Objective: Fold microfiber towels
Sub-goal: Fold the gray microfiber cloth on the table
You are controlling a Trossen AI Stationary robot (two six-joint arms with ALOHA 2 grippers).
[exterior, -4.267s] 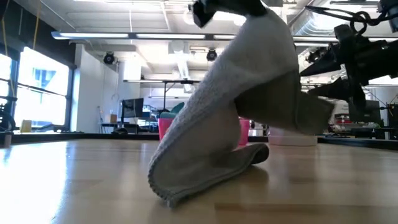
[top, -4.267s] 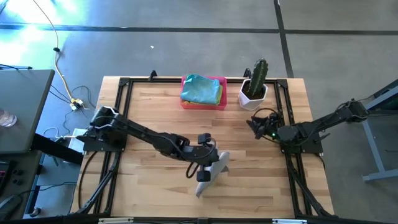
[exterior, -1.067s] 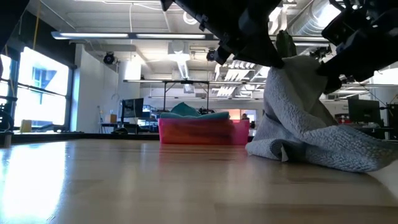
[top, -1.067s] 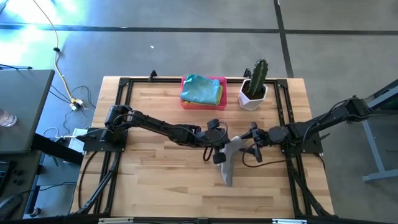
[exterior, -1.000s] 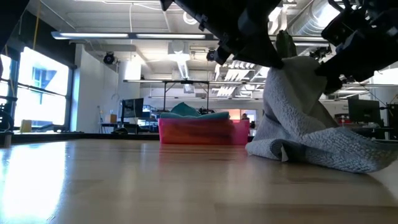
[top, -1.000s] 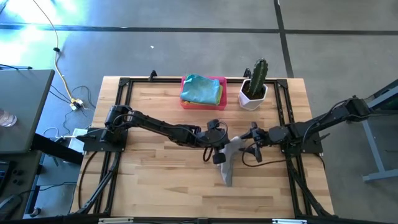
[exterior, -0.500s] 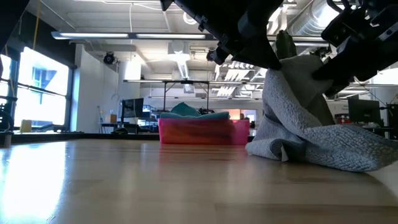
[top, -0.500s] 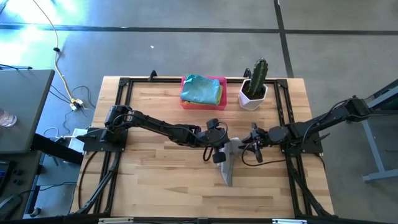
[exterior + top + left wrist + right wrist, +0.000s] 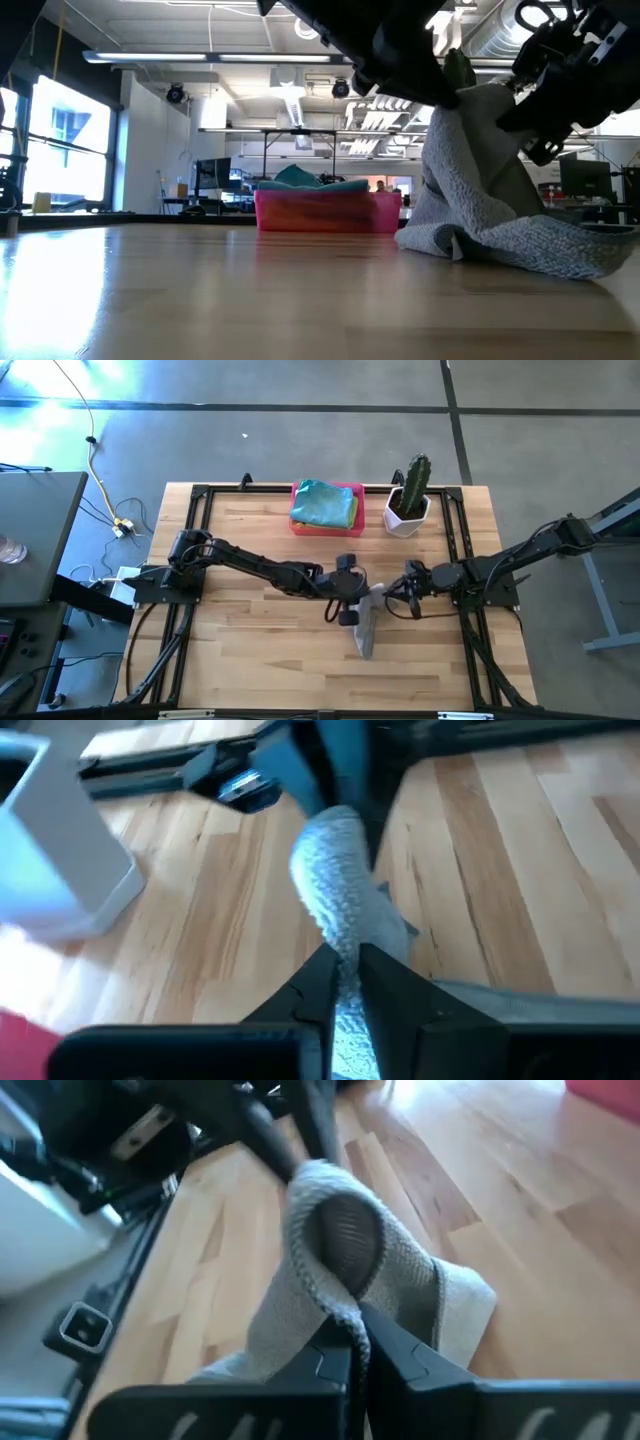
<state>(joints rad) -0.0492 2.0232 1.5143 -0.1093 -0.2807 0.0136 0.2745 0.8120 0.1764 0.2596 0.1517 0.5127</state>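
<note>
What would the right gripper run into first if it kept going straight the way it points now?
Probably the left gripper. The right gripper, shut on the grey towel, points across at it with little but cloth between them; depth is unclear.

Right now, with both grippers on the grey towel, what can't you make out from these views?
- Grey towel: high view shows a narrow strip; the left gripper and right gripper cover its raised end.
- Towel corners and fold lines: bunched in the low view.
- Pink tray: how many towels it holds, and their colours beyond the teal one on top.
</note>
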